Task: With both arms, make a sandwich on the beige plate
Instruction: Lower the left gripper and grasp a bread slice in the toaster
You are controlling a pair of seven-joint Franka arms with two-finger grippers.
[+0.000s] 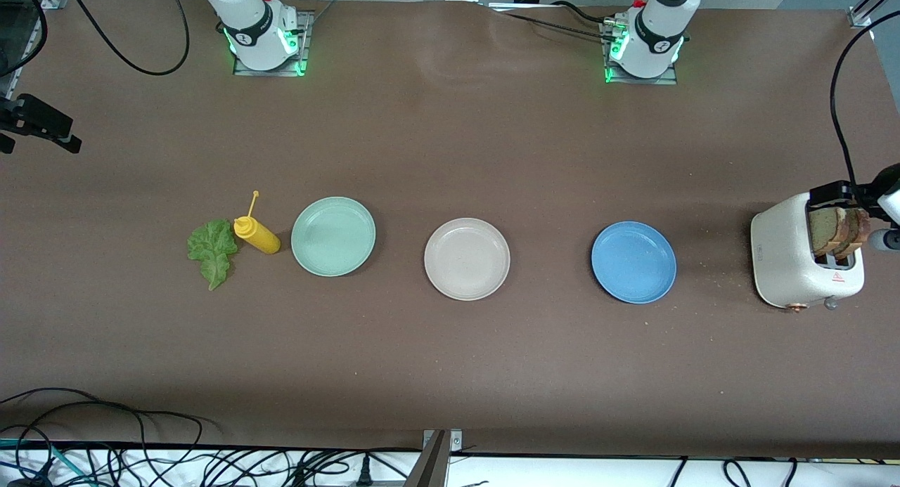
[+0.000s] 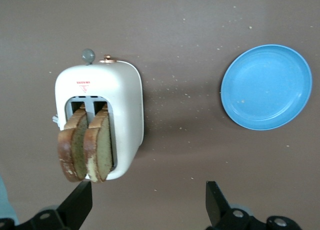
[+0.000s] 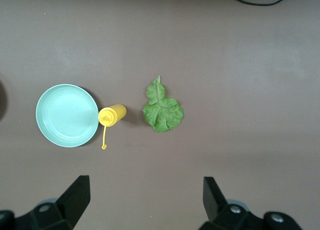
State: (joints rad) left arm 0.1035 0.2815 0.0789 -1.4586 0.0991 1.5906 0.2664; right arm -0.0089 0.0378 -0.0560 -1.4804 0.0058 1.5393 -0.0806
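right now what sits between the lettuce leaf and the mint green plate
A yellow squeeze bottle lies between the lettuce leaf and the mint-green plate, close beside both. The front view and the right wrist view show it.

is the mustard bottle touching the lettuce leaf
Apart. The right wrist view shows a strip of bare table between the mustard bottle and the lettuce leaf; in the front view they look almost in contact.

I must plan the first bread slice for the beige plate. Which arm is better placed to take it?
Probably the left arm. Its open pincer hangs over the table beside the toaster, where the bread slices stand up from the slots. The right pincer, also open, is over the lettuce leaf instead.
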